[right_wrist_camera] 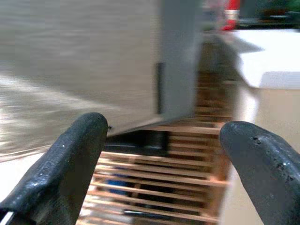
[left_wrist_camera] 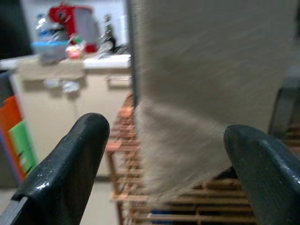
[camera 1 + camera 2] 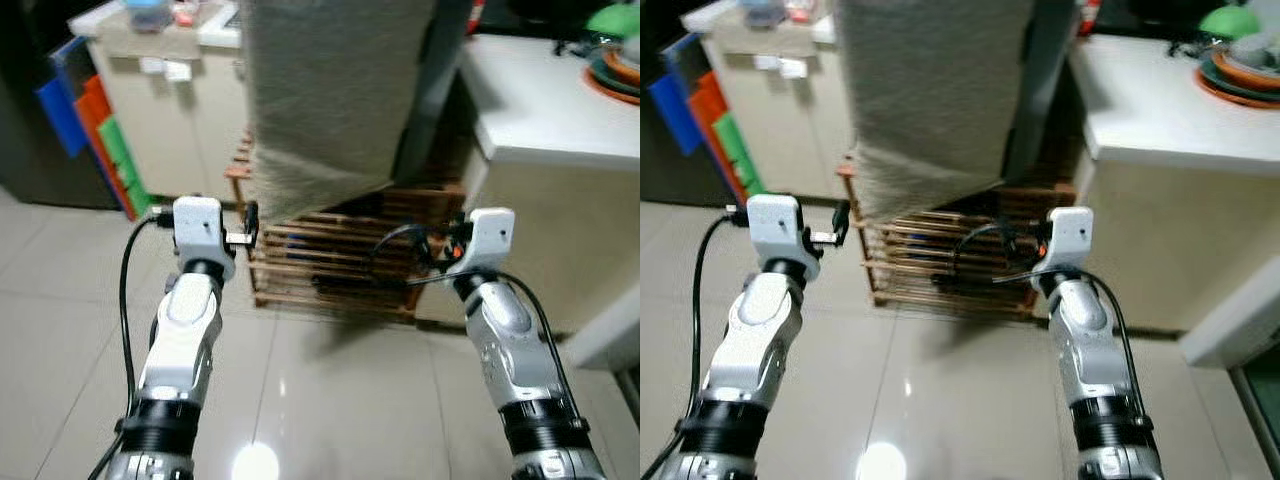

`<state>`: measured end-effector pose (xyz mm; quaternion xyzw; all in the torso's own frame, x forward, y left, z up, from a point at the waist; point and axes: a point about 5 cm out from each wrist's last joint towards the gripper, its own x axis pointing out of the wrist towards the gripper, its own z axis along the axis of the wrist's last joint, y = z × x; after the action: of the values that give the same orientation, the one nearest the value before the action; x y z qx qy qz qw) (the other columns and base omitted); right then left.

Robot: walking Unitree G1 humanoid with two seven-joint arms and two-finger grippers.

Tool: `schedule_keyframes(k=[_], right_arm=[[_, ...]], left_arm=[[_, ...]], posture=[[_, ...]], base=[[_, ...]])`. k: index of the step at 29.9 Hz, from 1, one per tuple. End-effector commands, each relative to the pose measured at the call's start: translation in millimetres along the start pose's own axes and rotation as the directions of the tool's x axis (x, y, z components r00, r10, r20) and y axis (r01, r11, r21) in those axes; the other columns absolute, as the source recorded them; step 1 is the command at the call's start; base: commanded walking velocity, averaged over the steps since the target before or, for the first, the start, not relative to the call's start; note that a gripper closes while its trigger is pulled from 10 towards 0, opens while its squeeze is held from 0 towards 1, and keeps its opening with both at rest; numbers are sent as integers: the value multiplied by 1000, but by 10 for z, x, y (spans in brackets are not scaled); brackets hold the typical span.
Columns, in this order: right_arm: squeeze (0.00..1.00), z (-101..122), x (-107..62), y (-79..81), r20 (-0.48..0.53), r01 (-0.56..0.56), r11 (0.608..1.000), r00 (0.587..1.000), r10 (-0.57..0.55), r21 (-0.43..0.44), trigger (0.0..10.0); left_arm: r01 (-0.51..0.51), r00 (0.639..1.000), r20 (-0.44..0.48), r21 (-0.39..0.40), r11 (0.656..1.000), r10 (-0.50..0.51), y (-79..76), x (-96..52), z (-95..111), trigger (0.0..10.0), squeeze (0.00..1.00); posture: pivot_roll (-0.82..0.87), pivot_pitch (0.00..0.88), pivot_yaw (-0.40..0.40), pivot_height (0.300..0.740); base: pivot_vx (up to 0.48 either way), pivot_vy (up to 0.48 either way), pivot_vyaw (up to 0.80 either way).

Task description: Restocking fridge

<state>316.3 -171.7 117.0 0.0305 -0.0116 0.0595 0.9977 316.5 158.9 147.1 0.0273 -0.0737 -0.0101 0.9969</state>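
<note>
A tall grey-beige cloth, draped over the front of a grey appliance, hangs in the middle just ahead of both arms. Its lower edge ends above a wooden slatted rack on the floor. My left gripper is held up in front of the cloth's left side, open with nothing between its black fingers. At the same height, facing the cloth's right edge and the rack, my right gripper is also open and holds nothing. Dark things lie inside the rack, too blurred to name.
A white counter with stacked plates stands close on the right. A beige cabinet at the back left carries a red appliance and bottles. Blue, orange and green boards lean beside it. Glossy tiled floor lies below.
</note>
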Motion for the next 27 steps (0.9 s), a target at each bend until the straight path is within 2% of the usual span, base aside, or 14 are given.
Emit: schedule_keyframes(k=[1,9,12,14,17,21,23,27], right_arm=[[0,66,0,-74,33,39,999,999,-38,-23,10000],[0,119,39,-3,52,5,1000,999,-4,-17,10000],[0,140,58,49,59,-18,1000,998,19,-16,10000],[0,175,78,99,69,-48,999,996,49,-16,10000],[0,211,95,129,80,-65,998,995,66,-14,10000],[0,250,131,176,90,-87,996,992,88,-8,10000],[0,261,145,196,93,-95,995,991,95,-7,10000],[0,261,132,200,93,-102,995,990,102,-5,10000]], left_arm=[[20,999,41,3,1000,-20,-22,22,100,10000,0],[32,997,69,-19,999,-31,-32,11,163,10000,0],[66,993,98,-45,997,-61,-68,-44,237,10000,0],[97,986,136,-27,995,-93,-130,-125,322,10000,0],[106,984,149,-17,994,-103,-154,-151,349,10000,0],[88,986,143,-3,996,-86,-132,-103,346,10000,0],[43,994,102,20,999,-45,-69,-12,308,10000,0],[1,999,39,1,1000,-1,-16,88,238,10000,0]], posture=[[-112,0,17,740],[-102,0,23,740],[-100,0,26,740],[-89,0,27,740],[-89,0,27,740],[-78,0,21,740],[-74,0,18,740],[-74,0,18,740]], base=[[431,0,0],[431,0,0],[346,329,0],[137,424,0],[0,151,0],[0,0,0],[0,0,0],[0,0,0]])
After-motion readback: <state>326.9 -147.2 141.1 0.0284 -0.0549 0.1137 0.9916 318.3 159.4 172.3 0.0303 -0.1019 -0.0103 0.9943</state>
